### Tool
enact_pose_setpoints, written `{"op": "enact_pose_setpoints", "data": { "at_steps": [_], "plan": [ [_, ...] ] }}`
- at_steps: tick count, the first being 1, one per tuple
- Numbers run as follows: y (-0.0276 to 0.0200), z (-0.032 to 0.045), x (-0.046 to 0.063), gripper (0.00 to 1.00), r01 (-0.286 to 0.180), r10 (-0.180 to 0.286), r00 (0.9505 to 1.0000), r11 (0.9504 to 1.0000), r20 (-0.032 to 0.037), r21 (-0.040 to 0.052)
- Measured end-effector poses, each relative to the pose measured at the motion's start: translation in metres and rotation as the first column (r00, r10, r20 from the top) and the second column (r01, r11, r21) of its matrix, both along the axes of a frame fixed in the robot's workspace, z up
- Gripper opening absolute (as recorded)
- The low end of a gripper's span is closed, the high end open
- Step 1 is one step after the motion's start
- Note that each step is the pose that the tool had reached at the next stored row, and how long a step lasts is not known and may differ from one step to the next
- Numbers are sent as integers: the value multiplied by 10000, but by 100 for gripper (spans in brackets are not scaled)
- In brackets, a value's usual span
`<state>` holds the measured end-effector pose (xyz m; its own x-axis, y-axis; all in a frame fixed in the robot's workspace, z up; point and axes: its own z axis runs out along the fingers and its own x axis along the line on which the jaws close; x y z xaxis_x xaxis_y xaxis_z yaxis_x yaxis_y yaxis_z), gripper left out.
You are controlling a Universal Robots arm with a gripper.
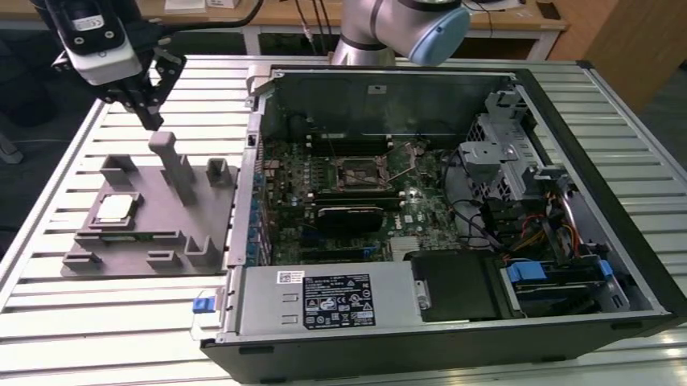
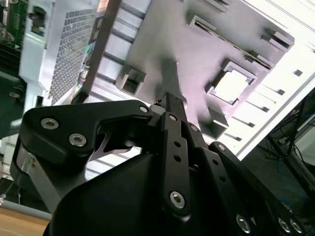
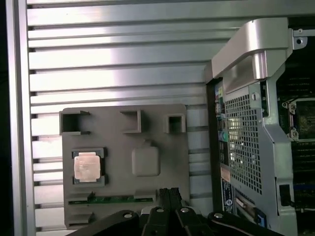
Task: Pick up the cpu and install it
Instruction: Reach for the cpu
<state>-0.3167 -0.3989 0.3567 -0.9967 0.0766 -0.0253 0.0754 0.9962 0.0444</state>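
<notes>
The cpu (image 1: 115, 209) is a small silver-topped square lying flat in a recess of the grey fixture (image 1: 161, 237), on the slatted table at the exterior view's left. Both wrist views show the cpu (image 3: 87, 166) (image 2: 231, 84) in that recess. My gripper (image 1: 154, 121) hangs in the air above the far part of the fixture, well clear of the cpu, its fingers shut together on nothing. The fingertips (image 3: 170, 193) (image 2: 170, 101) meet in both wrist views. The dark motherboard socket (image 1: 359, 170) sits inside the open computer case (image 1: 558, 104).
A tall post (image 1: 170, 165) and several raised blocks stand on the fixture near the gripper. A green strip (image 3: 113, 199) lies in a slot of the fixture. The case holds a power supply (image 1: 322, 299), drive bays and cables. The case wall (image 1: 244, 201) borders the fixture.
</notes>
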Motion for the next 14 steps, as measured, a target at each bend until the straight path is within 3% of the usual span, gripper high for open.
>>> {"op": "enact_pose_setpoints", "data": {
  "at_steps": [14],
  "plan": [
    [3,-248,-368,11,1,-1,10000,10000,0,-74]
  ]
}}
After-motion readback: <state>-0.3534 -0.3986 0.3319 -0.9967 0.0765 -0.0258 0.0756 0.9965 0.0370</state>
